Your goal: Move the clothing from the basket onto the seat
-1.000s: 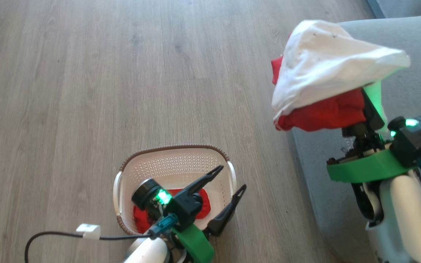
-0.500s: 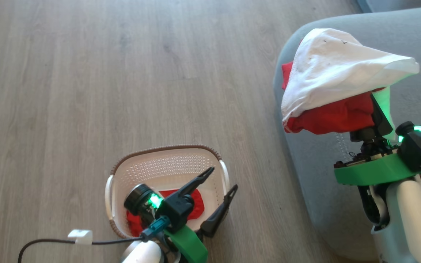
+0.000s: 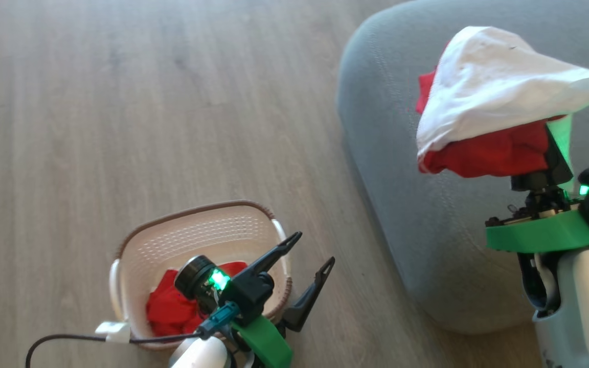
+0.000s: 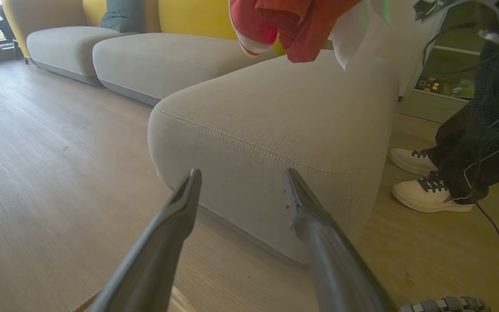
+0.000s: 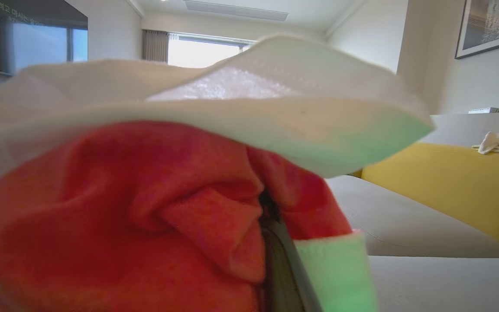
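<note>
— While carried high above the seat [image 3: 417, 245], risked what?

— Risked a poor landing. If let go too near the rounded corner of that big grey cushion, could have slid off onto the floor [image 3: 120, 102].

— And down at the basket [image 3: 136, 245]?

— Sat on the planks, well apart from the seat, with 1 red garment [image 3: 169, 309] bunched inside. Could have been nudged or tipped by a careless reach.

— Raised garment [image 3: 494, 87]?

— Hung clear of the cushion, white panel draped over red. Looked clenched in the right gripper [image 3: 552, 158] by a red fold. Draped over the fingers like that, might have clung on release instead of dropping.

— Left gripper [image 3: 314, 248]?

— Spread wide, grasped nothing, hovered over the basket's near rim.

— Surface and room?

— Smooth pale wood underfoot. Soft woven upholstery on the seat, with 1 stitched seam along the edge. Beyond, noted 2 more pale cushions [image 4: 158, 56] against yellow backs [image 4: 189, 17]. Also noted a person's 2 white shoes [image 4: 427, 182] and a thin cable [image 4: 492, 229] just beside the seat: could have been caught by a wide swing.
</note>
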Motion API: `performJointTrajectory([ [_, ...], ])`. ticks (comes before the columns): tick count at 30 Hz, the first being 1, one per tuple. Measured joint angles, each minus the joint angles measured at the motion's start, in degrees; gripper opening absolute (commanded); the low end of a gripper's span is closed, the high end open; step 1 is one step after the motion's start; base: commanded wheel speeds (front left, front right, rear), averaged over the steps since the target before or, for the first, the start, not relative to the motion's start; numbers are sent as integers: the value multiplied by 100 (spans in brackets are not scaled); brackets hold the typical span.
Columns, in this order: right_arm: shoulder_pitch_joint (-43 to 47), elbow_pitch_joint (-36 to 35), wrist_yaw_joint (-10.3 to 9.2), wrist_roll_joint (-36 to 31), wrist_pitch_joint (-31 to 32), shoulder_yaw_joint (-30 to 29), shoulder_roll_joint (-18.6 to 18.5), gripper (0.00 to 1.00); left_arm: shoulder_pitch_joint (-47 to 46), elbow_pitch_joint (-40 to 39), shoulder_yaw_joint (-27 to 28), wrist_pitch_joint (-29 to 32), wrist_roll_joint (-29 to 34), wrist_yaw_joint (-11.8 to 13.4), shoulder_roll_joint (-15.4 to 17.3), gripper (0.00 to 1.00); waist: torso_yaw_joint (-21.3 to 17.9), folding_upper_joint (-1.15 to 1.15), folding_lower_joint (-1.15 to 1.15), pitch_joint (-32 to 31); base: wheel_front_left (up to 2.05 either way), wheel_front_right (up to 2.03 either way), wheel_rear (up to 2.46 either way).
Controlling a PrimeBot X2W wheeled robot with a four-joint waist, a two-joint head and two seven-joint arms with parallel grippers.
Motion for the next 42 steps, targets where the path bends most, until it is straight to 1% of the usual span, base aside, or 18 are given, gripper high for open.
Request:
performJointTrajectory([
  [10,-10,-90,0,-27,0,-249,108,0,-78,-98,-91,0,40,0,93,100,-943,0,0,176,0,0,0],
  [15,1,-119,0,-27,0,-387,133,0,-159,-116,-252,0,47,0,126,100,-1432,0,0,264,0,0,0],
  [18,60,-235,0,-34,0,-608,146,0,-230,-111,-538,0,37,-1,132,100,-1623,0,0,356,0,0,0],
  [26,253,-502,0,-85,0,-1031,316,0,-642,-63,-929,0,-156,-1,159,100,-1756,0,0,582,0,0,0],
  [35,304,-533,0,-86,0,-1211,342,0,-715,2,-913,0,-160,-1,267,100,-1776,0,0,708,0,0,0],
  [39,69,-442,0,-85,0,-1266,325,0,-715,-36,-878,0,-145,-1,400,100,-1791,0,0,847,0,0,0],
  [42,-291,-259,0,14,0,-1368,312,0,-714,-79,-753,0,-113,-1,495,100,-1808,0,0,994,0,0,0],
])
